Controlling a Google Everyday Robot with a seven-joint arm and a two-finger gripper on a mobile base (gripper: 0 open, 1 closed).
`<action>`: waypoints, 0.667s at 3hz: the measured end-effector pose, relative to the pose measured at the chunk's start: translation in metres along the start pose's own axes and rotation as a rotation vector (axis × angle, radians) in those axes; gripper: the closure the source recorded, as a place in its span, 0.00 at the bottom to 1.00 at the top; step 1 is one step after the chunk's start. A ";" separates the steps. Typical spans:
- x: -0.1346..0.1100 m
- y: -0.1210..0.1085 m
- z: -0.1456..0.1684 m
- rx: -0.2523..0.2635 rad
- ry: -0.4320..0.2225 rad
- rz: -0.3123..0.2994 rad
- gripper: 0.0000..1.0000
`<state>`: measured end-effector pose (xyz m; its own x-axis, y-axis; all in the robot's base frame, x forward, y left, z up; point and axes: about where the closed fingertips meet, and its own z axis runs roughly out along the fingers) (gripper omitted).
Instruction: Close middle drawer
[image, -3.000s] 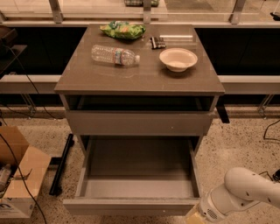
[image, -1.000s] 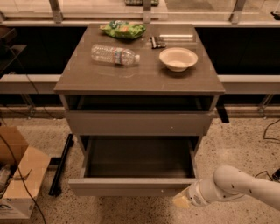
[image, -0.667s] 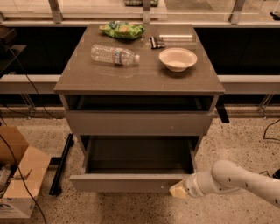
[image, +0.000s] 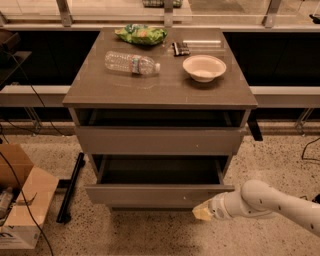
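Observation:
The middle drawer is the lower of two grey-brown fronts on the cabinet. It stands partly pulled out, with only a dark strip of its inside showing. My gripper, a pale tip on the white arm reaching in from the lower right, is against the right end of the drawer front, near its bottom edge. The upper drawer front sits above it, with a dark gap under the cabinet top.
On the cabinet top lie a plastic bottle, a white bowl, a green bag and a small dark item. A cardboard box and a black bar are on the floor to the left.
The middle drawer has slid inward from wide open to partly out. My arm and gripper moved left and forward along with its front's right end.

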<state>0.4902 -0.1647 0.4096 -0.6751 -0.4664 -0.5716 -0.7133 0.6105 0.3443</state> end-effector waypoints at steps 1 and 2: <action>-0.023 -0.018 0.004 0.018 -0.043 -0.012 0.85; -0.052 -0.037 0.010 0.038 -0.089 -0.029 0.62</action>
<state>0.5541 -0.1565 0.4190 -0.6336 -0.4267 -0.6453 -0.7235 0.6223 0.2990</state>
